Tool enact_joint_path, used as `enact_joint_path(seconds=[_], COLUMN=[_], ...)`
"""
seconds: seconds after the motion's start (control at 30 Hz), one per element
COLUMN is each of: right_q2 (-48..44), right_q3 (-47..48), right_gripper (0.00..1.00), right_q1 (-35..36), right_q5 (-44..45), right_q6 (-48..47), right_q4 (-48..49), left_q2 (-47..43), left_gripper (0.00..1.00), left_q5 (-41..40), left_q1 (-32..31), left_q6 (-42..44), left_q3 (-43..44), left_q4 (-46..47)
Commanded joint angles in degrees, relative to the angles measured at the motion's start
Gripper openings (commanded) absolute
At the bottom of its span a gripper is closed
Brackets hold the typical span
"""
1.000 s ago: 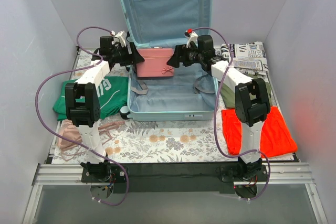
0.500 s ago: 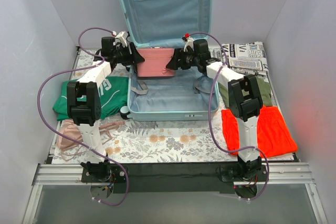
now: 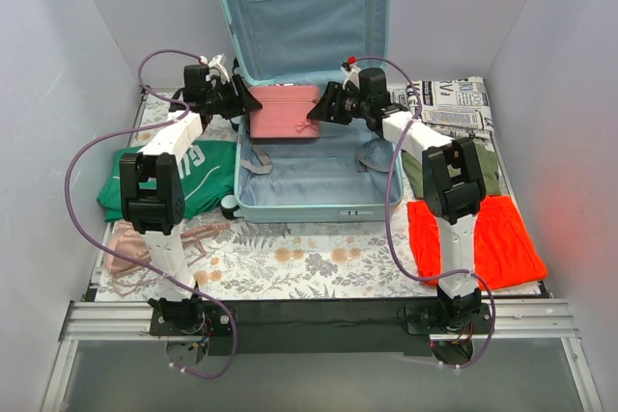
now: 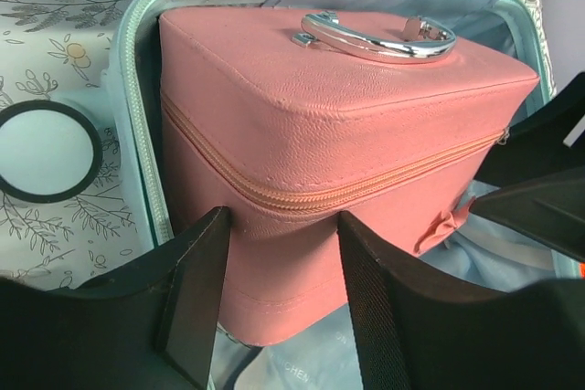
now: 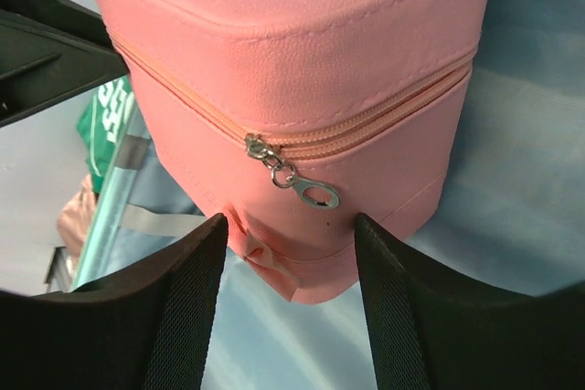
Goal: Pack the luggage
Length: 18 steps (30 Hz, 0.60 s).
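The luggage lies open mid-table, its lid upright at the back. A pink zipped case with a silver handle sits inside at the hinge end. My left gripper is at the case's left end, open, its fingers flanking a lower corner of the pink case and closing on it. At the right end my right gripper is open too. Its fingers stand either side of the case's bottom corner, below the zip pull.
A green shirt and a beige cloth lie left of the luggage. To its right are a newsprint-patterned item, an olive garment and an orange garment. A floral cloth covers the table.
Both grippers' jaws have narrowed over the last second. The right gripper has drawn closer to the case's right end. The pink case has barely shifted.
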Motion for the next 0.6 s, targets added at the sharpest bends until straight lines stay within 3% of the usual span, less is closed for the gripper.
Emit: enact_joint_path(seconds=[0.0, 0.23, 0.57], right_q2=[-7.04, -8.46, -1.78], right_q3=[2.24, -0.48, 3.11], right_gripper=[0.62, 0.62, 0.62], right_q1=[3.45, 3.98, 3.98], right_q5=[-6.89, -5.31, -3.46], right_q6=[6.43, 8.11, 3.1], right_q4=[9.95, 9.42, 8.89], left_q2=[-6.79, -8.55, -3.28], left_gripper=[0.45, 0.45, 0.45], left_q5=[5.14, 3.74, 2.06], left_q1=[-2.98, -2.98, -2.98], left_q6=[-5.17, -5.1, -3.86], left_q3=[1.59, 0.45, 1.67], left_q4=[-1.62, -3.65, -2.24])
